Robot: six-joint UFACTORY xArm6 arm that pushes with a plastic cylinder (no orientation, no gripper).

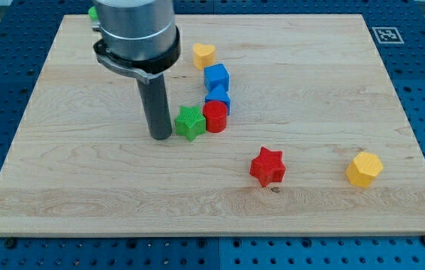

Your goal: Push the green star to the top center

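Camera view: green star [190,122] touches my tip [160,136].

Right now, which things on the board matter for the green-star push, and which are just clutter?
In play:
- green star
- my tip, just to the star's left in the view

Lying about:
- red cylinder, touching the star's right side
- two blue blocks
- yellow heart
- red star
- yellow hexagon

A pale wooden board [85,180] lies on blue perforated table [2,82].

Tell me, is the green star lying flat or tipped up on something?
Flat: the green star rests on the board, my tip beside it on the view's left.
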